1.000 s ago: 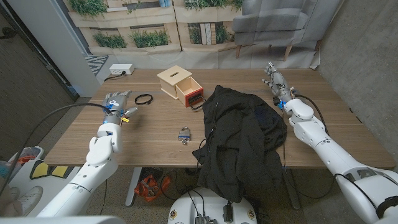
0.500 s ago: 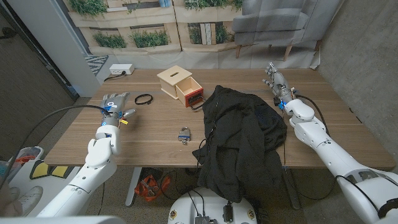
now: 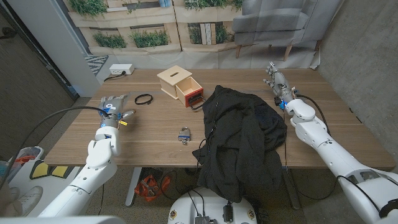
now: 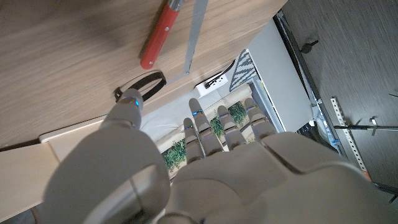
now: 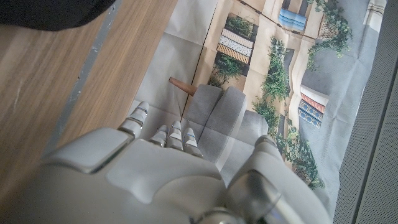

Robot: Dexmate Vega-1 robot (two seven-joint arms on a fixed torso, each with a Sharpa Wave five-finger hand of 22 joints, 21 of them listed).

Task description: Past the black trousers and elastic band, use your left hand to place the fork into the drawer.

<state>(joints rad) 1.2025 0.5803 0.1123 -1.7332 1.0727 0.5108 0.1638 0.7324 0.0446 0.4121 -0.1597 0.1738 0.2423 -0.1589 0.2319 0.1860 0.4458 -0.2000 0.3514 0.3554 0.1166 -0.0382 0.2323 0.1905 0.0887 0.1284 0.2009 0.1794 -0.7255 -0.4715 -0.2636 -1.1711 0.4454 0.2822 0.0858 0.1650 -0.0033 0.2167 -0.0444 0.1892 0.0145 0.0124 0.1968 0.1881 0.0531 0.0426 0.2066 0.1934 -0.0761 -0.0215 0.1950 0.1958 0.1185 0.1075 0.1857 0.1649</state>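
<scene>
Left hand (image 3: 114, 104) has slid a bit back toward the robot since a second ago and hovers near the bench's (image 3: 149, 134) left edge, fingers apart and holding nothing. The red-handled fork (image 4: 163, 34) lies on the wood beneath the hand, with the elastic band (image 3: 143, 98) just past that. Bare wood runs on to the open drawer (image 3: 189, 91); the black trousers (image 3: 239, 134) are piled right of it, and the right hand (image 3: 275, 81), fingers loosely curled and empty, hasn't budged by the far right edge.

A long wooden bench (image 3: 149, 134) with a brown grain top carries a small light-wood box with its red-fronted drawer (image 3: 180, 86) pulled open, a black elastic loop (image 3: 143, 99), a crumpled black pair of trousers (image 3: 239, 134) spilling over the near edge, and a small blue-and-metal padlock (image 3: 184, 135).
</scene>
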